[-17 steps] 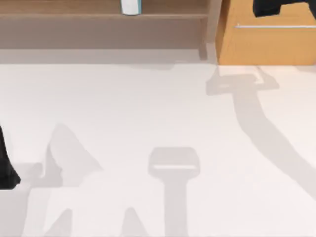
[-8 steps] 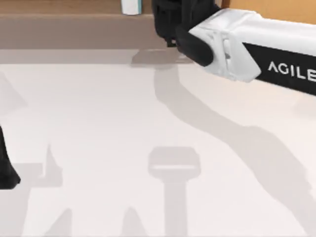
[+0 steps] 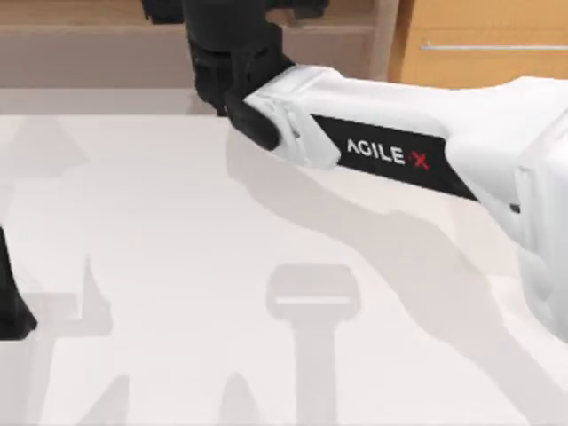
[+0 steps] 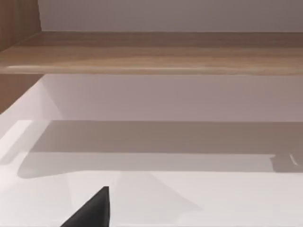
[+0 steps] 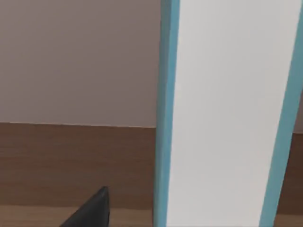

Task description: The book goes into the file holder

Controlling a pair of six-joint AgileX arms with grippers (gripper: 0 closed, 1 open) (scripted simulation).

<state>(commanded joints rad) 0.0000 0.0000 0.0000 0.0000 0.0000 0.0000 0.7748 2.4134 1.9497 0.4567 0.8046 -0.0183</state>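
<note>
The book (image 5: pixel 227 113) fills much of the right wrist view at close range. It is white with light-blue edges and stands upright on a brown wooden shelf (image 5: pixel 71 161). In the top view my right gripper (image 3: pixel 235 11) reaches into the shelf at the back, left of centre, and its black wrist covers the book there. My left gripper (image 3: pixel 11 306) is parked at the table's left edge. The file holder is out of view.
A long wooden shelf (image 3: pixel 89 53) runs along the back of the white table (image 3: pixel 177 266). An orange-brown cabinet (image 3: pixel 479 53) with a metal handle stands at the back right. My right arm's white forearm (image 3: pixel 390 151) slants across the table's right half.
My right arm has swung left along the back, from the cabinet to the shelf, and now covers the book in the top view. The left arm has not moved.
</note>
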